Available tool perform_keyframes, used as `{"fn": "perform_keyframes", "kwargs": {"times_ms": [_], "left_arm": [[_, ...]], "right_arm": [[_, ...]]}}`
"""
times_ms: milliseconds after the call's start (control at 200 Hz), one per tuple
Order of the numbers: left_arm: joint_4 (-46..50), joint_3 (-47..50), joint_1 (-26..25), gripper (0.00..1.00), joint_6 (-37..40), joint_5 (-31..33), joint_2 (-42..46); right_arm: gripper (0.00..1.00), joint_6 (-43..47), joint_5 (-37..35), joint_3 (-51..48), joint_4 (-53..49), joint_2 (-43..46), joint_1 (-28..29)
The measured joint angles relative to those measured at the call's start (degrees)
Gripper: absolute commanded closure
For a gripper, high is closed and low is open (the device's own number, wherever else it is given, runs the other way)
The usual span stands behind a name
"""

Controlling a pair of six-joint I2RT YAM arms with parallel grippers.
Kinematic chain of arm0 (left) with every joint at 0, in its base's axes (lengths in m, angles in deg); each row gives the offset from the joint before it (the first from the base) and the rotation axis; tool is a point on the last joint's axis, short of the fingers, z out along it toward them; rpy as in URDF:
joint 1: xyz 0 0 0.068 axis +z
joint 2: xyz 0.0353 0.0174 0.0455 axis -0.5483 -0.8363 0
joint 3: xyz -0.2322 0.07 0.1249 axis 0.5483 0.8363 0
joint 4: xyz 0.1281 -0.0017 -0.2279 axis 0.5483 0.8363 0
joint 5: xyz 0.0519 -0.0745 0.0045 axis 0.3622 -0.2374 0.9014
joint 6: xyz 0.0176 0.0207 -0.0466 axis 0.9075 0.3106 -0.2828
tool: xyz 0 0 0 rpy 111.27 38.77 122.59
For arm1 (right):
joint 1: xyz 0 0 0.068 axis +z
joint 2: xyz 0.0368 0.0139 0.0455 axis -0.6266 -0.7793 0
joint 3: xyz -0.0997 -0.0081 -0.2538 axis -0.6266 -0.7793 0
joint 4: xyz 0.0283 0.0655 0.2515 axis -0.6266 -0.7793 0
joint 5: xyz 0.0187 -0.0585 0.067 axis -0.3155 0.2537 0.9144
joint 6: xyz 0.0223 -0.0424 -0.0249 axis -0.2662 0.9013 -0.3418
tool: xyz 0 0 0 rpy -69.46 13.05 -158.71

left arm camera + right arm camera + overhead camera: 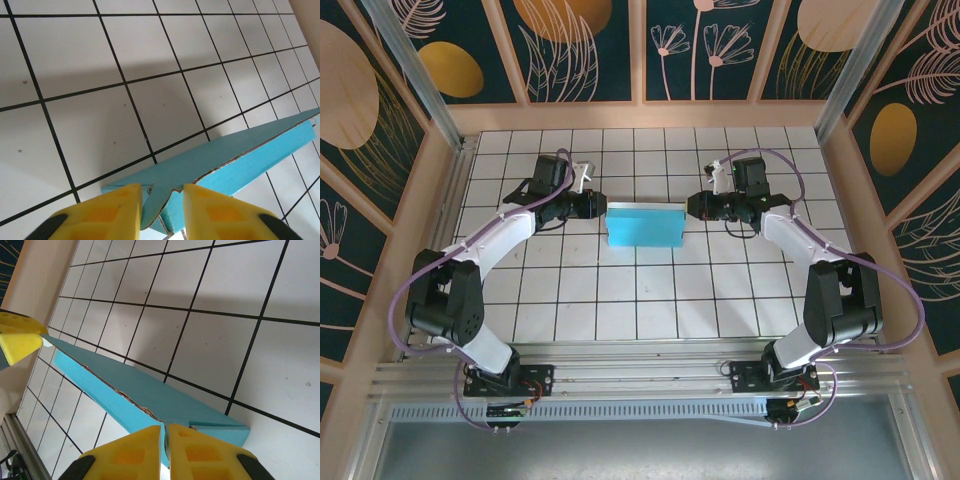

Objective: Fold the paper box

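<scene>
A white tiled surface (620, 300) carries the scene, fenced by tan walls with dark floral panels (580, 50); a metal rail (640, 385) runs along the near edge.

The paper box (643, 226) sits mid-surface, toward the far side, between the two arms. It is a teal shape with a paler strip along its far edge. Whether it is shut or holds anything cannot be told.

The left pincer (598, 207) meets the box's left end. In the left wrist view its yellow fingers (107, 212) stand part open around the ragged card end of the box (240, 160), not gripping it.

The right pincer (688, 205) is at the right end. In its wrist view the fingers (210, 452) are nearly together, pinching the box's (145, 390) thin edge. The pinched spot itself is hidden.
</scene>
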Motion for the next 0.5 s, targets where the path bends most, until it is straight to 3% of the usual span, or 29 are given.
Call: {"fn": "perform_keyframes", "kwargs": {"times_ms": [230,501], "left_arm": [[0.0,0.0,0.0,0.84,-0.2,-1.2,0.0],[-0.3,-0.1,0.0,0.83,-2.5,-3.0,-0.1]], "right_arm": [[0.87,-0.7,0.0,0.0,0.1,0.0,0.2],[0.87,-2.3,-0.6,0.0,0.5,0.0,0.8]]}}
